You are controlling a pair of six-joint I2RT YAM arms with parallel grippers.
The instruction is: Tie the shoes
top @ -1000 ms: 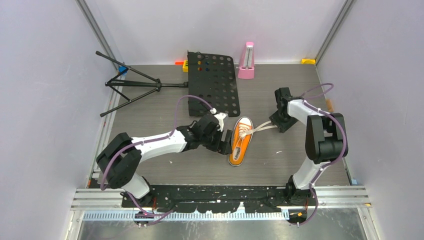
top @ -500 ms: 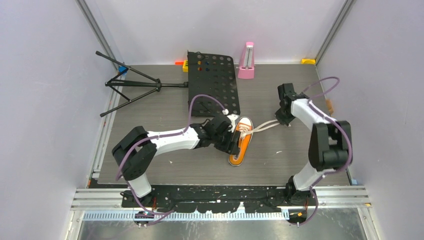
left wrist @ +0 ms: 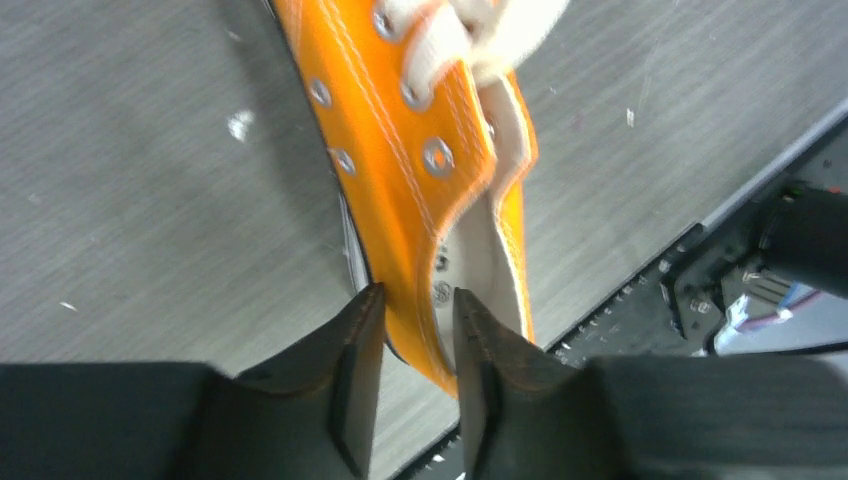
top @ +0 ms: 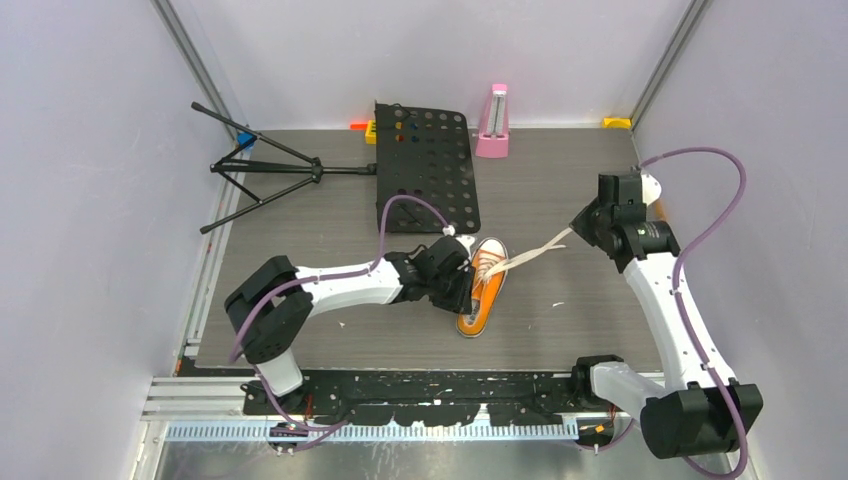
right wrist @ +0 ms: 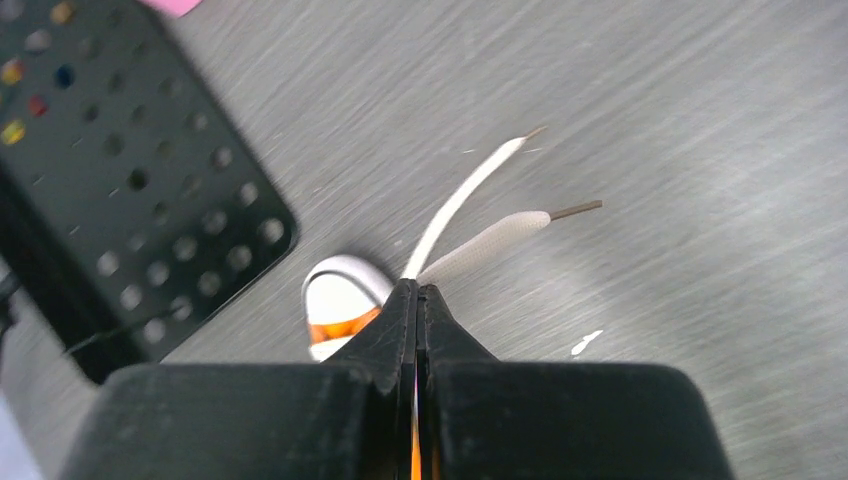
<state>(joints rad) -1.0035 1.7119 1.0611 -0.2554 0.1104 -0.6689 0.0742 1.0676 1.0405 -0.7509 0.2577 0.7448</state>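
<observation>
From above, your sneaker (top: 485, 292) lies at the table's (top: 560, 335) middle, with bare room right of it.

Left wrist: your left gripper (left wrist: 415, 300) straddles its side wall.

Right wrist: your right gripper (right wrist: 417, 290), fingers pressed together, clamps the laces (right wrist: 480, 238).

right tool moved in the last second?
Yes. The right tool has lifted up, away from the table, pulling the laces out from the shoe.
</observation>
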